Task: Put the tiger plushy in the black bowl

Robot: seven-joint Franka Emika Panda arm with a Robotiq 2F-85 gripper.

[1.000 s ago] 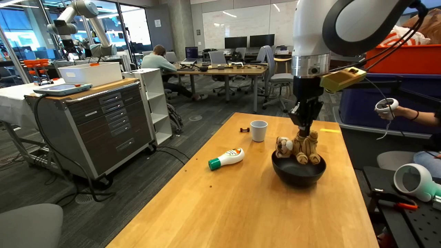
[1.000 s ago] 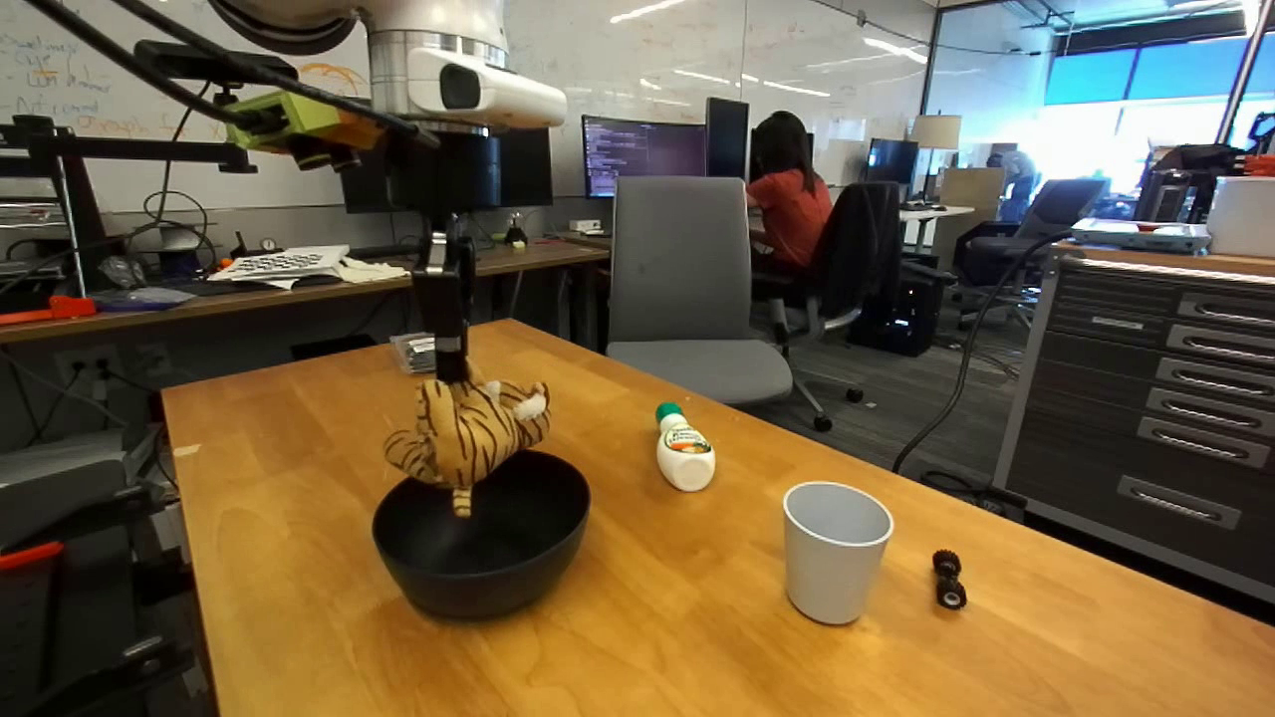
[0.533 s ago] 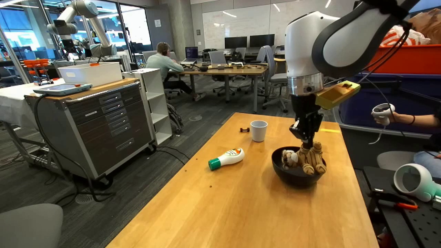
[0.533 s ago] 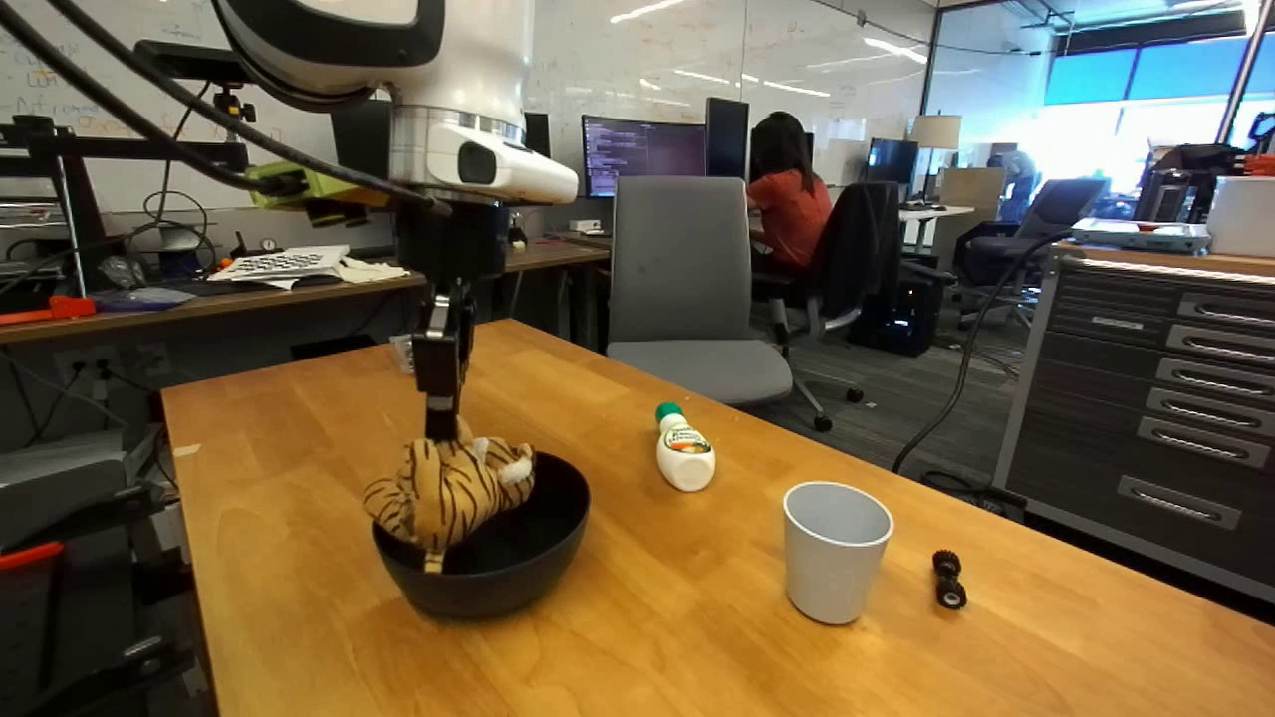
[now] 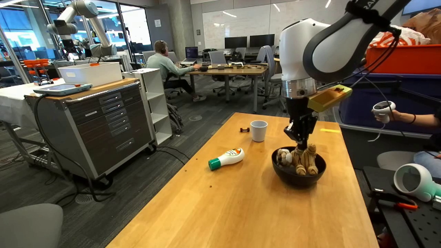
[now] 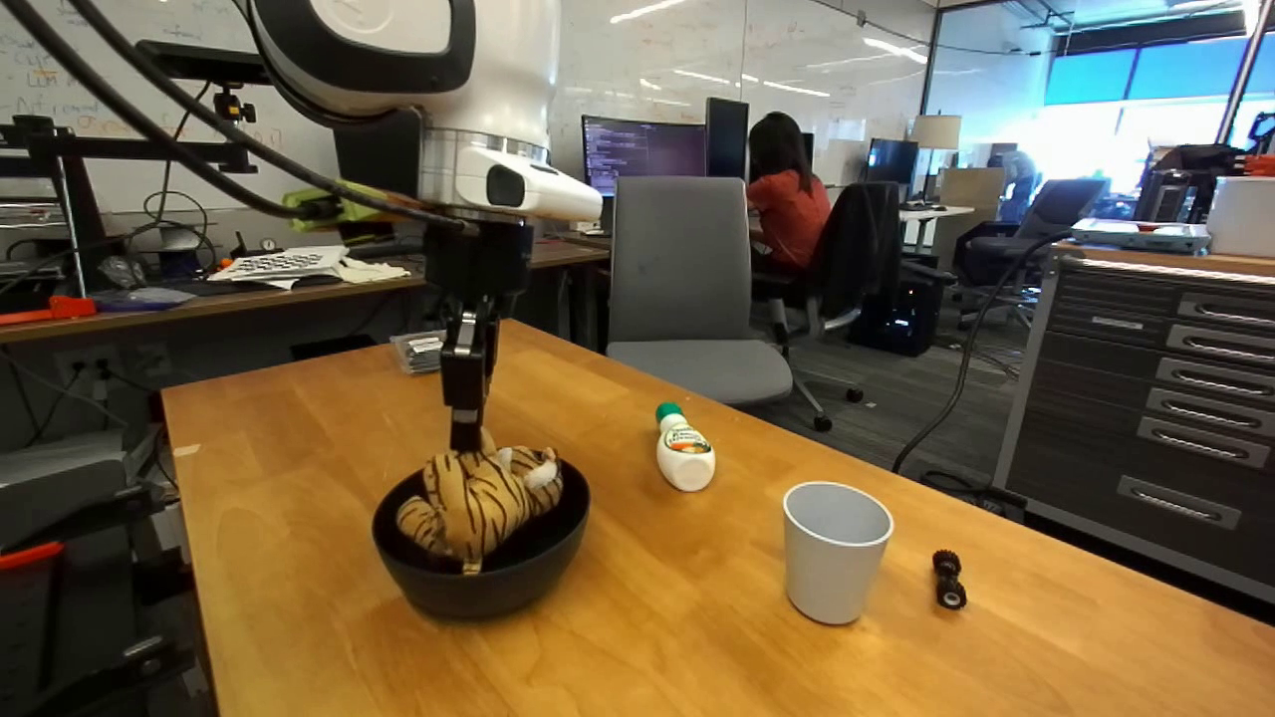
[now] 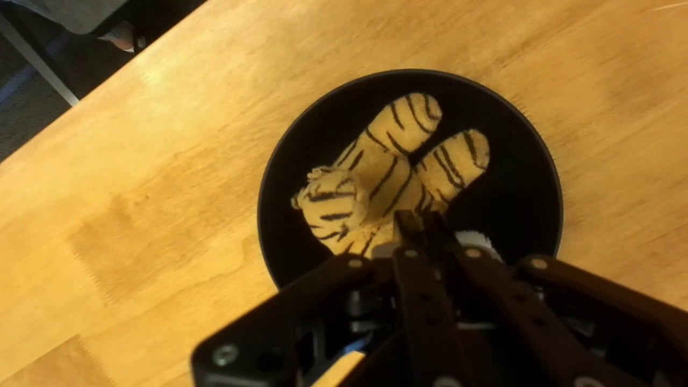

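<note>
Tan with dark stripes, the tiger plushy [image 6: 483,503] now lies within the rim of the black bowl [image 6: 488,595], below centre and to the left of the frame in an exterior view. A second ago it hung higher, above the bowl; half a second ago it was lower, but part of it bulged out over the rim. Since then it has shifted inward together with the claw [image 7: 422,221], and no part seems to hang outside any more. For the task, I judge that the carrying is as good as finished and that letting go and backing off are what remain.

Below the middle of the wrist view, the claw has its tips drawn nearly together and, as far as I can tell, is pinching a fold of the plushy between them.

Those tips also cover part of the plushy: its face cannot be made out there, and only a whitish patch shows just right of them. Along the bottom edge the blurred links hide the bowl's lower rim. Whether the plushy's underside touches the bowl's floor cannot be told. Higher up, the arm [image 5: 296,51] is cut off by the top edge in both exterior views.
</note>
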